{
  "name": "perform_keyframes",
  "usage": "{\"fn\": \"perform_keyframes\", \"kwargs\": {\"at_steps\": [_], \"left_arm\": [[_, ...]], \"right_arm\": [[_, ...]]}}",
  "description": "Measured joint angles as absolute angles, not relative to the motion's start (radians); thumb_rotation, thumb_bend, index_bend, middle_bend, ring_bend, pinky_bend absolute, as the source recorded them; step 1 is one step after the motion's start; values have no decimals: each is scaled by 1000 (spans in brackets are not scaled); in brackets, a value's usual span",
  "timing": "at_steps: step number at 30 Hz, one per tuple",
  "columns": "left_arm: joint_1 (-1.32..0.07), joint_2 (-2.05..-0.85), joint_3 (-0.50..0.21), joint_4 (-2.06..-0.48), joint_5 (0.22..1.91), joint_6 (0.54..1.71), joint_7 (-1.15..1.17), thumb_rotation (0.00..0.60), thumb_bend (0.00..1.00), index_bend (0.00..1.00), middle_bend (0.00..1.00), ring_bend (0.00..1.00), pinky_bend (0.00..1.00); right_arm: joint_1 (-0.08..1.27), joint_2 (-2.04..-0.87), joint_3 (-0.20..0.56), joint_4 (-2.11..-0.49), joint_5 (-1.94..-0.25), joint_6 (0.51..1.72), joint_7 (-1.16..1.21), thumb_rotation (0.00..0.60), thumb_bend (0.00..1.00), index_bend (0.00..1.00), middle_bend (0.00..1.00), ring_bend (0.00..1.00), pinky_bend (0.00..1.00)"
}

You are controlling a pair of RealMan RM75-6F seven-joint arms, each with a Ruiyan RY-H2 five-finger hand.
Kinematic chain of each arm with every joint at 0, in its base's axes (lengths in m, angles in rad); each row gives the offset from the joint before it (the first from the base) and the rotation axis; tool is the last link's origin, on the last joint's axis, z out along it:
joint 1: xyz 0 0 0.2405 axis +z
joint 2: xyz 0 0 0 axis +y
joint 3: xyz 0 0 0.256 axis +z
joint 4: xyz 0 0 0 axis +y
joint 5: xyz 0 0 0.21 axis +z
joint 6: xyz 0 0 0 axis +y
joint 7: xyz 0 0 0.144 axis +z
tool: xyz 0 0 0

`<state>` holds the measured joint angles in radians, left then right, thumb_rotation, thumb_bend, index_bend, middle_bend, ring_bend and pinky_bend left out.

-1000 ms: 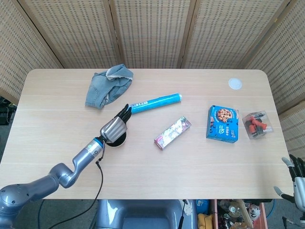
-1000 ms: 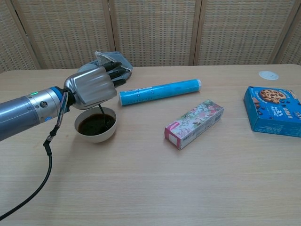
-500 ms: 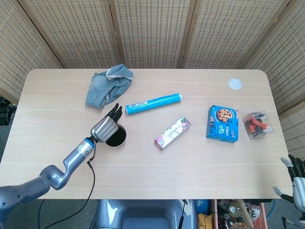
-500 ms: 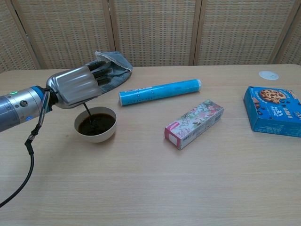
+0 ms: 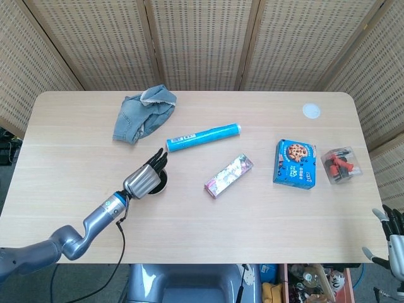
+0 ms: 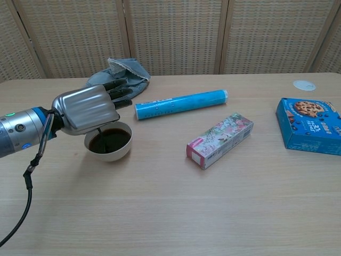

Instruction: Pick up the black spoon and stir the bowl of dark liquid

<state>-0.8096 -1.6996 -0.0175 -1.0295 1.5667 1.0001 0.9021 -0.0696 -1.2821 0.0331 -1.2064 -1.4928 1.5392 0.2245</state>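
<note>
A: Left hand (image 6: pixel 88 108)?
B: Poised over the near-left rim of bowl (image 6: pixel 108 143), back plate facing up. Gripping black spoon (image 6: pixel 101 133); only a thin dark shaft visible below the palm, running down into the dark liquid (image 6: pixel 111 140). Fingertips (image 6: pixel 120 92) extended toward the denim cloth (image 6: pixel 125 71). Seen from the head view at (image 5: pixel 144 178), covering most of the bowl (image 5: pixel 160 184).

A: Bowl position?
B: Left part of table (image 6: pixel 176 213), in front of the denim cloth, near the left end of blue tube (image 6: pixel 181 104). White outside, filled with dark liquid.

A: Spoon bowl end?
B: Submerged or hidden; cannot tell.

A: Right hand (image 5: pixel 392 240)?
B: Only in head view, at the bottom right corner, off the table edge. Fingers apart, holding nothing.

A: Other items listed?
B: Blue tube lying diagonally, centre of table. Floral box (image 6: pixel 219 140) just right of centre, lying flat. Blue cookie box (image 6: pixel 310 125) toward the right edge. Clear box with red contents (image 5: pixel 341 164) beside the cookie box, head view only. White disc (image 6: pixel 304 85) at far right corner. Black cable (image 6: pixel 24 202) hanging from the left forearm onto the tabletop.
</note>
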Motion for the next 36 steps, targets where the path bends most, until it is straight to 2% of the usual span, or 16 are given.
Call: {"fn": "perform_keyframes", "kwargs": {"at_steps": [12,22,25,36], "left_arm": [[-849,-1794,-78,-910,1518,976,914,600,410,738,161,0,0],[-836,-1789,-77,-862,1497,978,876,600,410,737,153,0,0],[-822,-1772,-69,-873,1494,984,862,600,410,670,124,0,0],[-803,-1747,-79,-936,1449,984,906,600,410,333,47,0,0]], "right_arm": [[-72,-1279,35,-1208,-1490,1539,223,600,213,171,148,0,0],[-67,-1278,35,-1216,-1493,1534,212,600,213,171,148,0,0],[-63,-1278,35,-1223,-1498,1532,205,600,212,171,148,0,0],[-68,-1277,34,-1230,-1496,1539,199,600,213,172,148,0,0]]}}
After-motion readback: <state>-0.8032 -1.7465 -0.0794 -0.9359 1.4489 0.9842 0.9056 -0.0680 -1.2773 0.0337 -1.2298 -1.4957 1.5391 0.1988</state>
